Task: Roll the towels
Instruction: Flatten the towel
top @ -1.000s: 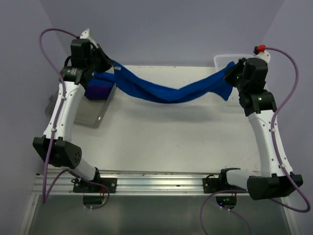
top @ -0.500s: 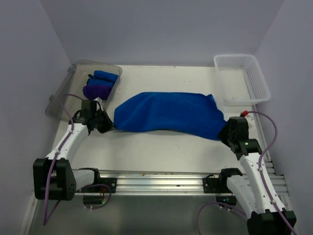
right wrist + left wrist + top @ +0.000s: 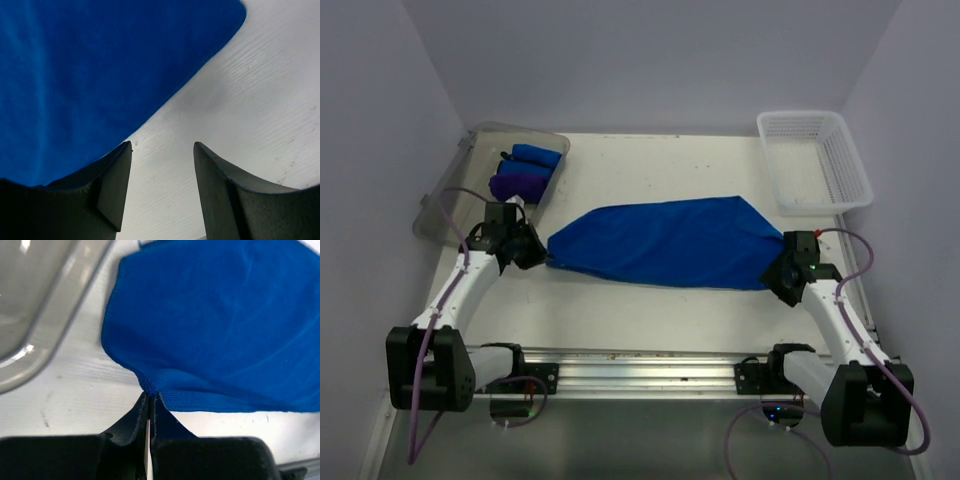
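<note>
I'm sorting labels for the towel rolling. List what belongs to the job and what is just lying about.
Job:
- spread towel, a corner pinched by the left gripper
- blue towel in the tray
- purple towel beside it

Lying about:
- tray
- basket, nothing in it

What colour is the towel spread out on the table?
The towel is royal blue; top external view.

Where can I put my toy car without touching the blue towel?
Bare table: the far strip between grey tray and white basket, and the near strip between towel and metal rail. Crowded: the towel's two ends, by the left tool and right tool.
</note>
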Robot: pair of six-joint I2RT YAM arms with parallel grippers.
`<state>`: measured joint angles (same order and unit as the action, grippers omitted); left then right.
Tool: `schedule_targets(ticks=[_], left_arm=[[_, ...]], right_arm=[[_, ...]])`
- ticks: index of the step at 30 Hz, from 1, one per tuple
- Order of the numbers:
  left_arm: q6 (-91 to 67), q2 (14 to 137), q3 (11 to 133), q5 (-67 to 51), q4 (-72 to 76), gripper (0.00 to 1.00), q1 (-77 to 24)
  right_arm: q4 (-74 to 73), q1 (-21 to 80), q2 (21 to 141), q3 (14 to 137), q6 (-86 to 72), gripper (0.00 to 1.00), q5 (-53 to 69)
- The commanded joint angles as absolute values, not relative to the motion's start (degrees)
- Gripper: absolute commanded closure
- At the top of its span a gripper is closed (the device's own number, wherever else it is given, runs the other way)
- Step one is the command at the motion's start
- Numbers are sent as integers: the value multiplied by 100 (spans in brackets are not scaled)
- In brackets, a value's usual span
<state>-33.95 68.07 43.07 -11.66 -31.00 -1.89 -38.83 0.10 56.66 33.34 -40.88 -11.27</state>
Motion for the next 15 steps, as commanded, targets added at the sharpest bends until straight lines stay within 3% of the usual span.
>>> schedule_targets(ticks=[1,9,15], left_arm=[[-3225,6592,4833,-590,-3348,100,0],[-3489,6566,5071,-475,-3252,100,299],[-3463,6644,5080,-492,-3226,100,378]], right_arm=[[-3341,-333,6072,3621,-3938,43,-1012],[-2752,-782,6583,3235,-3885,44,-598],[-2268,-888,7162,3225,-3841,51,-396]])
